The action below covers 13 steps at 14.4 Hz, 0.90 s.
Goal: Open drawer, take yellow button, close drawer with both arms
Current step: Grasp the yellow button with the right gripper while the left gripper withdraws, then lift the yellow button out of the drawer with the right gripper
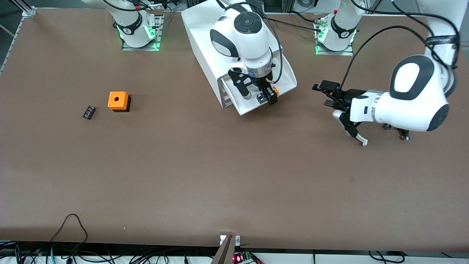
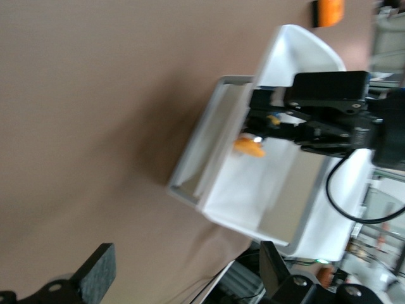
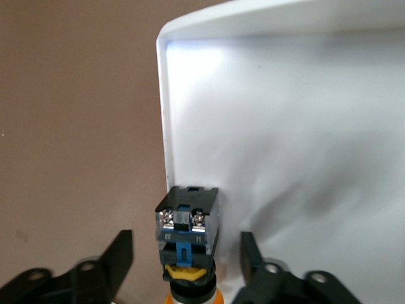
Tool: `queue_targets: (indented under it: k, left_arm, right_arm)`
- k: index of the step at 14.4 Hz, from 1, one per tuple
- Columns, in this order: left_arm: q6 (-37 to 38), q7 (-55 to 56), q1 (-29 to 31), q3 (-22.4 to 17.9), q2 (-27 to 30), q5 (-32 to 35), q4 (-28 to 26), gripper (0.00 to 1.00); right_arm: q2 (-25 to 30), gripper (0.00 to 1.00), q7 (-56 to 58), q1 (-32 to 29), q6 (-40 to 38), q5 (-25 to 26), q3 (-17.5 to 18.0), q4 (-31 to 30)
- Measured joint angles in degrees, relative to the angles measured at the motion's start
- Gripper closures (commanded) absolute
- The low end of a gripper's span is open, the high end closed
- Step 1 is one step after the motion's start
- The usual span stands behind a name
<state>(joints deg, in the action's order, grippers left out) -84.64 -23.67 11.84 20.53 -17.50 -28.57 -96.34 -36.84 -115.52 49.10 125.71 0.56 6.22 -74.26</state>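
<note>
The cabinet lies on the table between the arm bases, its uppermost drawer pulled out toward the front camera. The button lies in the drawer tray, orange cap toward the left arm's end. My right gripper is down in the drawer, open, with a finger on each side of the button and apart from it. In the right wrist view the button sits between the fingers on the white tray. My left gripper is open and empty, beside the cabinet over bare table.
An orange cube with a hole and a small black part lie toward the right arm's end. Small dark parts lie under the left arm. The left wrist view shows the open drawer and the cube.
</note>
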Motion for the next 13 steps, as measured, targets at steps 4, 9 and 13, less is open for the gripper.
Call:
queue_targets:
  k: [4, 9, 13]
  left_arm:
    - [3.8, 8.0, -0.4, 0.9, 0.1, 10.4, 7.1, 0.0]
    - [7.7, 16.1, -1.2, 3.0, 1.2, 26.0, 15.3, 0.0]
    - [7.7, 16.1, -1.2, 2.8, 1.1, 33.8, 19.5, 0.0]
  right_arm:
    - [0.0, 1.0, 0.1, 0.0, -0.1, 0.0, -0.2, 0.1]
    - [0.5, 1.0, 2.5, -2.8, -4.0, -1.4, -0.6, 2.7]
    - [0.9, 1.0, 11.8, -9.3, -12.3, -8.9, -0.8, 9.6]
